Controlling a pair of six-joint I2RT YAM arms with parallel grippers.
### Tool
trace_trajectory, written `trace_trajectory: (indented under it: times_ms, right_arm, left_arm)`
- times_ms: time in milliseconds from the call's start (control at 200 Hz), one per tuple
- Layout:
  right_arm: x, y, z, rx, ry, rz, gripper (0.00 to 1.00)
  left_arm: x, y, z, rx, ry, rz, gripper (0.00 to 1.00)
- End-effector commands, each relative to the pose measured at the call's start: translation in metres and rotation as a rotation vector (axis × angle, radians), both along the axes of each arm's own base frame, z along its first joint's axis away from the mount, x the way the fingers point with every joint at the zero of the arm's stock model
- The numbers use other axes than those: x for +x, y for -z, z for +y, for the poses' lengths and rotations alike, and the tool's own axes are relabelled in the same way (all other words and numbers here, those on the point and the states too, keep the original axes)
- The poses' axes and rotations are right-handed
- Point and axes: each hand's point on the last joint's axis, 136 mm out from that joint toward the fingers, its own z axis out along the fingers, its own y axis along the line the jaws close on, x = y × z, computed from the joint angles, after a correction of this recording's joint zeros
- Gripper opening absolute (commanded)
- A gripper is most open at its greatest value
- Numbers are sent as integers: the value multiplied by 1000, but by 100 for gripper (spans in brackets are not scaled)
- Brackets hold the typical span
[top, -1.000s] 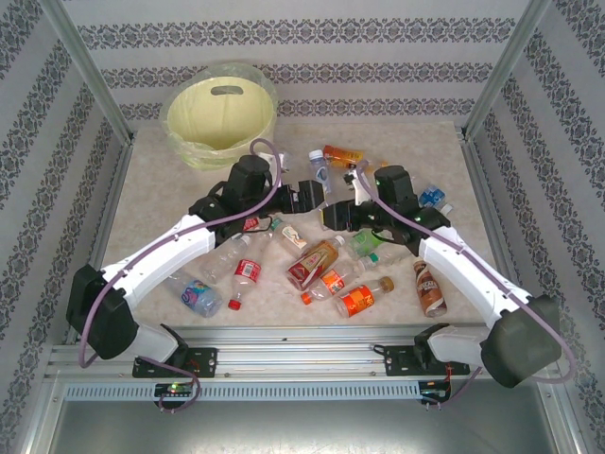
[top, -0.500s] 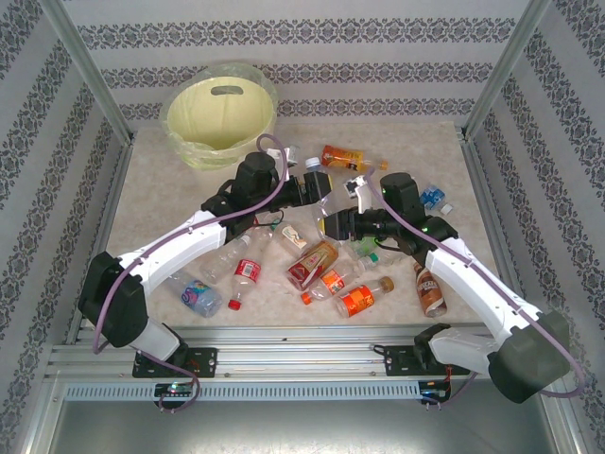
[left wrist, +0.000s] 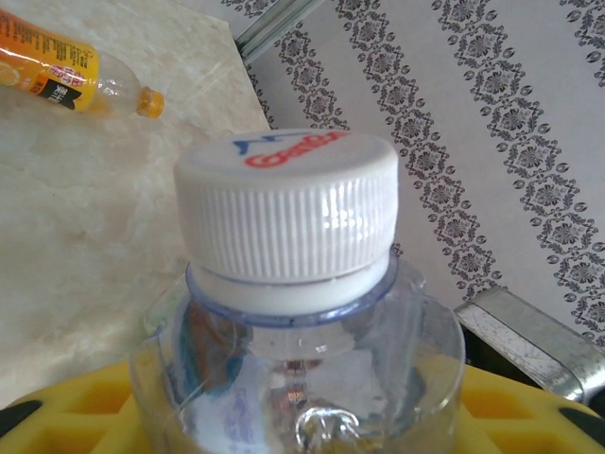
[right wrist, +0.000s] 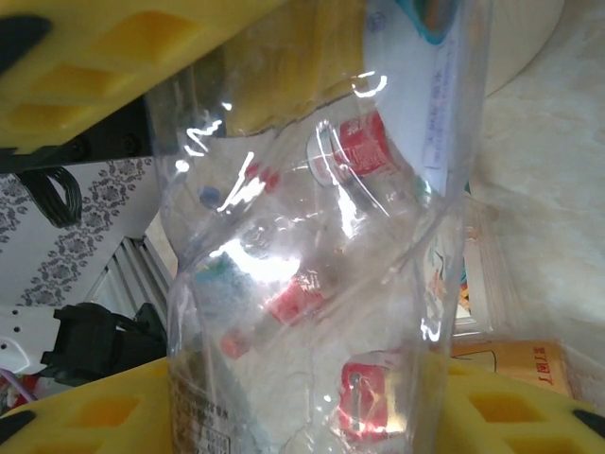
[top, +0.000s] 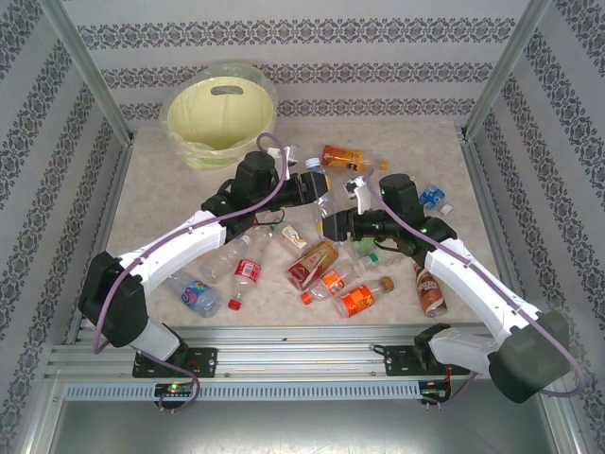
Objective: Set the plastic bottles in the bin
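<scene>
A clear plastic bottle (top: 327,200) with a white cap (left wrist: 288,203) hangs above the middle of the table between both arms. My left gripper (top: 315,185) (left wrist: 298,421) is shut on it just below the neck, its yellow fingers (left wrist: 66,421) either side. My right gripper (top: 333,225) (right wrist: 302,246) has the bottle's crumpled body (right wrist: 312,303) between its yellow fingers (right wrist: 85,47); whether they still press on it is unclear. The pale-yellow bin (top: 189,95) stands at the far left corner. Several more bottles lie on the table, among them an orange one (top: 342,156) (left wrist: 57,71).
Loose bottles lie close under and in front of the grippers: a red-capped one (top: 244,270), a blue-labelled one (top: 198,295), a brown-labelled one (top: 315,260), an orange one (top: 362,298), a brown one (top: 430,288). Metal frame posts and patterned walls close in the table.
My left gripper moved right onto the bottle's neck and shut on it. My right gripper's jaws widened a little around the bottle's body. The bottle stayed about where it was.
</scene>
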Motion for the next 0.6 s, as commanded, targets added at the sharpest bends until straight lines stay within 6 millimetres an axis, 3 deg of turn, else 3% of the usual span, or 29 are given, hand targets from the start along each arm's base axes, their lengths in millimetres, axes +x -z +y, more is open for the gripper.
trace_trajectory:
  times_ms: [0, 315, 595]
  right_arm:
    - [-3, -9, 2, 20, -1, -29, 67]
    - [-14, -46, -12, 67, 57, -132, 98]
    - [-19, -104, -44, 114, 230, -313, 98]
  left_arm:
    - [-4, -41, 4, -27, 4, -88, 48]
    - [6, -71, 32, 49, -48, -141, 50]
    - [34, -107, 81, 216, -151, -208, 53]
